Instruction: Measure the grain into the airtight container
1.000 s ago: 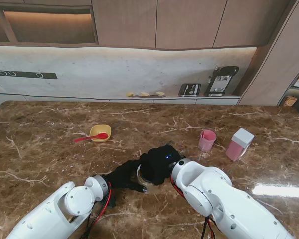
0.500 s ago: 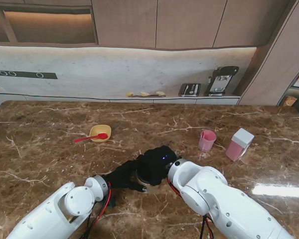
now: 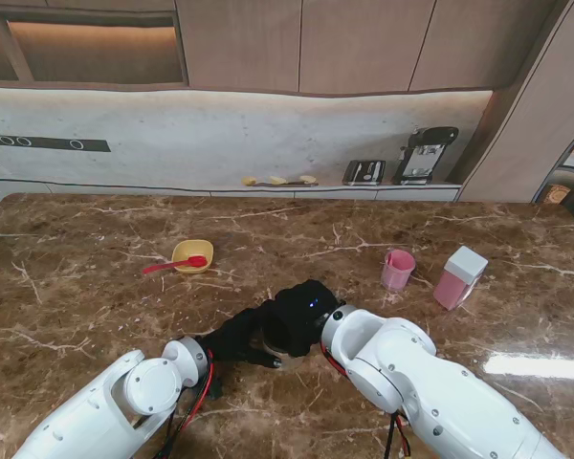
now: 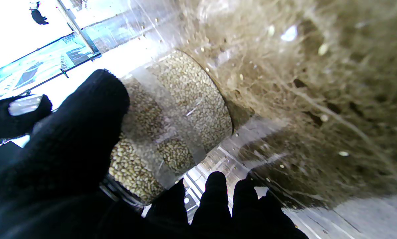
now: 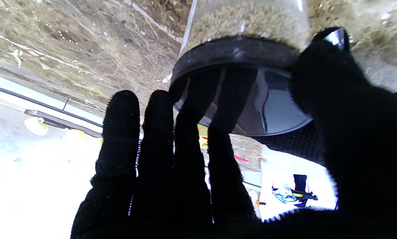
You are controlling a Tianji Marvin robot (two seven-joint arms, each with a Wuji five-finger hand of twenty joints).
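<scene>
Stand view places both black-gloved hands at lower centre of the frame, meeting over one clear container (image 3: 271, 337) on the brown marble table (image 3: 96, 287). Left hand (image 3: 237, 337) is wrapped around the side wall of the container: in the left wrist view its thumb (image 4: 85, 126) lies against the clear wall and the other fingers (image 4: 215, 196) curl round the opposite side, so this hand is clamped on the container. Grain (image 4: 192, 96) fills the container as seen through the wall. Right hand (image 3: 301, 316) sits over the top of the container; in the right wrist view its thumb (image 5: 338, 109) presses on the rim of the black-ringed lid (image 5: 238, 53), while the four fingers (image 5: 158, 159) are extended side by side, two of them in front of the lid's dark, glossy face. The right hand is holding the container at its lid. Outward from the hands in the stand view, a yellow bowl (image 3: 192, 253) with a red spoon (image 3: 172, 265) resting across it stands at centre left. A pink cup (image 3: 397, 270) stands at centre right, and a pink box with a white cap (image 3: 459, 277) stands just to its right, apart from it.
</scene>
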